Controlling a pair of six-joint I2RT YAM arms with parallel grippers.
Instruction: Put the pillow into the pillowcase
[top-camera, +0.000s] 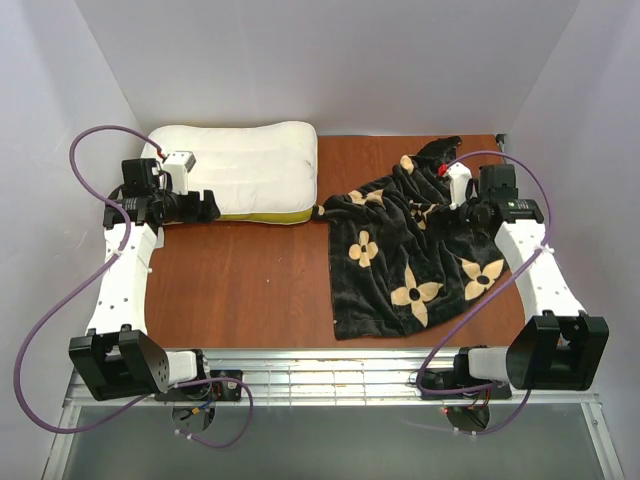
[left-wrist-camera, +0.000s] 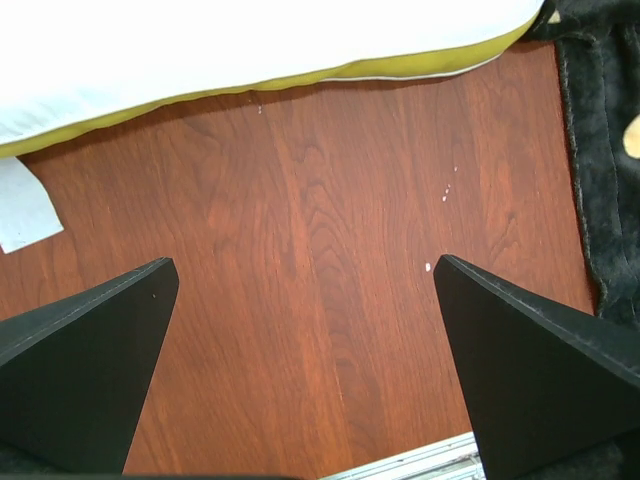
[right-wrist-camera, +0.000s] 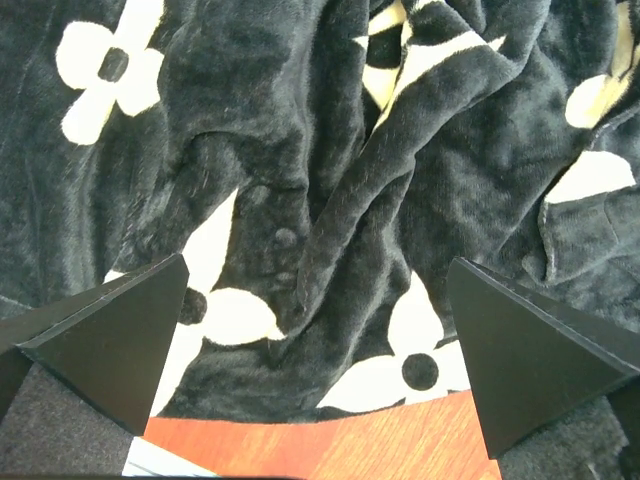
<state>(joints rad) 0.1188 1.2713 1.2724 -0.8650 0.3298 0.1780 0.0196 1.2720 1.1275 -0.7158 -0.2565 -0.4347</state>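
Pillow material: the pillow (top-camera: 245, 170) is plump, white and softly quilted, a rounded rectangle with shallow dimpled seams. A yellow band (left-wrist-camera: 400, 68) with thin pale piping runs along its near side edge.
Pillow place: it lies flat at the far left of the table (top-camera: 240, 290), close to the back wall, with its long side across the view.
Pillowcase material: the pillowcase (top-camera: 410, 255) is thick black plush with a short nap, printed with tan four-petal flowers and pointed stars.
Pillowcase shape and place: it is spread loosely over the right half of the table, crumpled into ridges and folds towards the far right. One corner reaches just beside the pillow's right end; whether they touch cannot be told.
Table: smooth reddish-brown wood grain with a few tiny pale specks.
Left gripper: the left gripper (left-wrist-camera: 305, 265) has its matte black wedge fingers (left-wrist-camera: 90, 370) spread wide and holds nothing. It is above bare wood just in front of the pillow's yellow edge.
Right gripper: the right gripper (right-wrist-camera: 318, 263) is also spread wide and empty, hovering over the rumpled plush near the cloth's edge.
Around: a small white tab (left-wrist-camera: 25, 205) lies on the wood by the pillow. A slatted metal rail (top-camera: 330, 375) borders the near edge, and purple cables (top-camera: 40, 330) loop beside each arm.
In the way: the folds bunch up under the right arm.
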